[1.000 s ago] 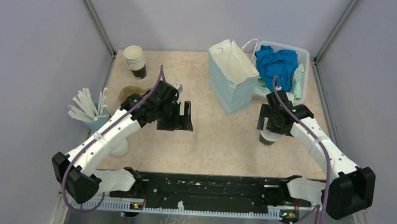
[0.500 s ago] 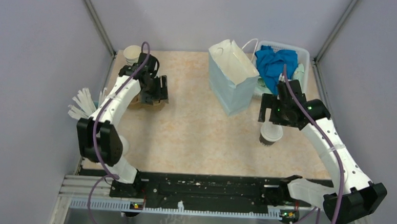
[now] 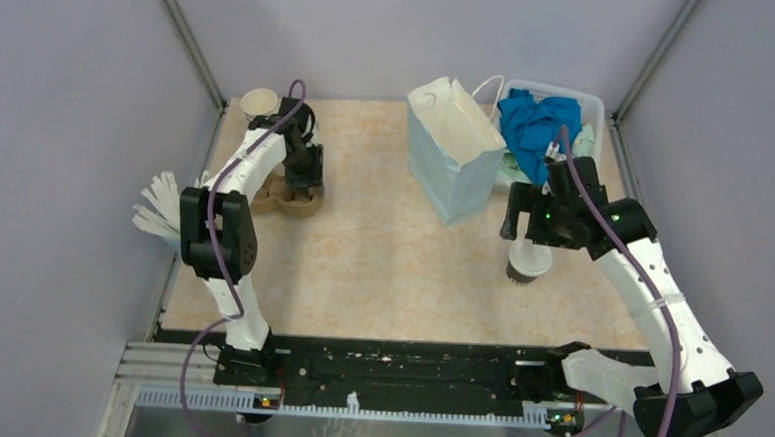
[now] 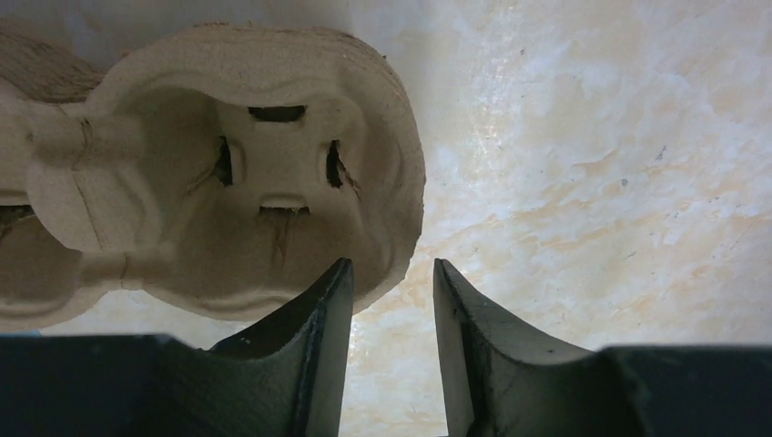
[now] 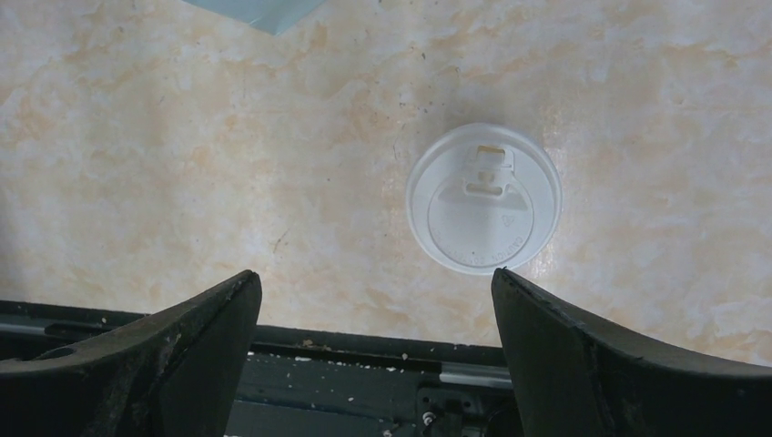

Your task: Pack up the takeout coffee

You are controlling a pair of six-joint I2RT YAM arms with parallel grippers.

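left pincer (image 4: 391,273) swung to cup carrier (image 4: 228,182), jaws narrowing astride its rim, not clamped yet; right pincer (image 5: 373,276) lifted wide over takeout coffee (image 5: 482,198). carrier grab likely next.

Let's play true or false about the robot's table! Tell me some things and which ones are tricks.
1. The dark brown paper cup with a round white plastic lid stands on the table, outside the pale blue paper bag. True.
2. The right gripper is squeezing that cup. False: its jaws are wide open above the lid, touching nothing.
3. The left gripper is at the edge of the brown cardboard cup tray. True.
4. The crumpled blue cloth lies inside the paper bag. False: it is in the white plastic basket beside the bag.
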